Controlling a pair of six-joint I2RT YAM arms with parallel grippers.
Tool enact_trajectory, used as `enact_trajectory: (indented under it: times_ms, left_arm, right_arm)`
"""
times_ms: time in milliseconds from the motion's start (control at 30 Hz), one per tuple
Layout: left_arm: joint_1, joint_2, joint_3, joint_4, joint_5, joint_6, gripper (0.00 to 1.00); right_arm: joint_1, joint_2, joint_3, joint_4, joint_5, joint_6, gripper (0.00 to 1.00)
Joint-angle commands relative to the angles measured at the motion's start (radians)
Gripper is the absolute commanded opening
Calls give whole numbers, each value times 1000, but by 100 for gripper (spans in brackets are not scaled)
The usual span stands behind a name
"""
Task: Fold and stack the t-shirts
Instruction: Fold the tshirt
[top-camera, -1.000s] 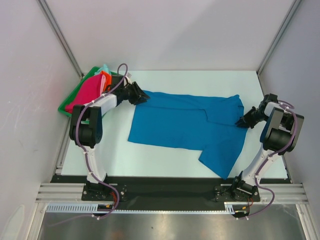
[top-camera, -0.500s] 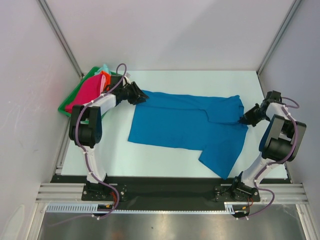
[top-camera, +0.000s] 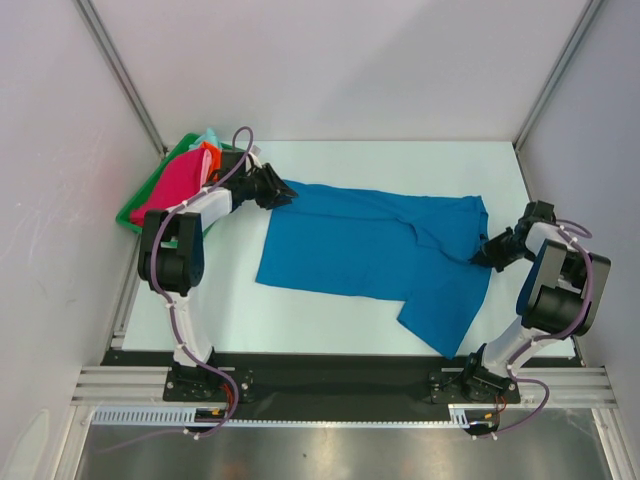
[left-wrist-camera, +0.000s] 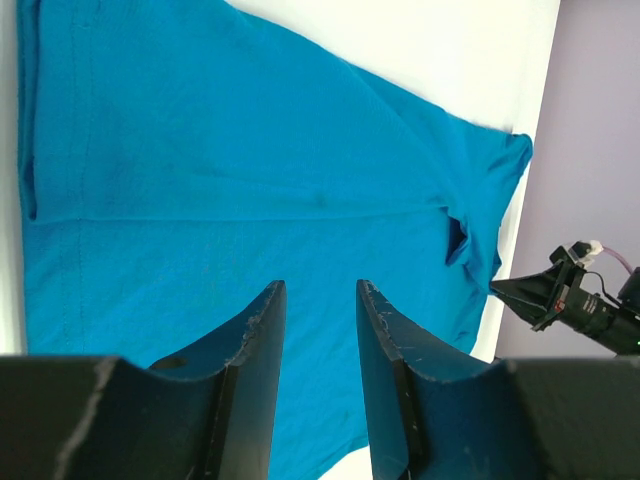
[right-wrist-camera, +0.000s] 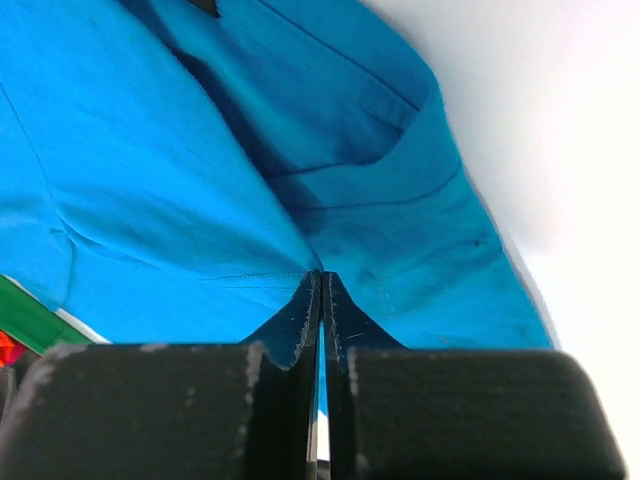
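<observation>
A large bright blue t-shirt (top-camera: 370, 245) lies spread across the table, one part reaching toward the near edge. My right gripper (top-camera: 483, 252) is at its right edge. In the right wrist view that gripper (right-wrist-camera: 320, 275) is shut on a pinch of the blue t-shirt (right-wrist-camera: 150, 170), and the cloth rises to a peak at the tips. At the shirt's far left corner my left gripper (top-camera: 283, 192) is low over the cloth. In the left wrist view its jaws (left-wrist-camera: 320, 287) stand apart with nothing gripped, the blue t-shirt (left-wrist-camera: 250, 150) showing below the gap. Magenta (top-camera: 178, 178), orange (top-camera: 210, 155) and mint (top-camera: 210, 135) t-shirts lie piled at the far left.
The piled shirts lie in a green tray (top-camera: 130, 215) against the left wall. Grey walls close in the table on the left, back and right. The arm bases and a black rail run along the near edge.
My right gripper has shut on the shirt's right edge and shifted slightly toward the near side. The left arm has not moved.
</observation>
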Motion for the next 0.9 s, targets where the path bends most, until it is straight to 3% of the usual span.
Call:
enact_trajectory:
  times_ms: [0,267,433,633,867]
  left_arm:
    - [7,-16,46,16,18,2,40]
    - [7,7,97,-3,6,33,41]
    - [7,77,147,25,3,30,41]
    - [5,151,190,63,-15,5,41]
    - [5,214,197,77,-29,-32,40]
  right_arm:
    - [0,-53,-24,58,13,55,3]
    - [9,-38,107,56,65,-96,40]
    - [12,46,255,183,44,-167,61]
    - [46,235,423,283,-53,-150,63]
    - [98,402,588,296,-2,-186,60]
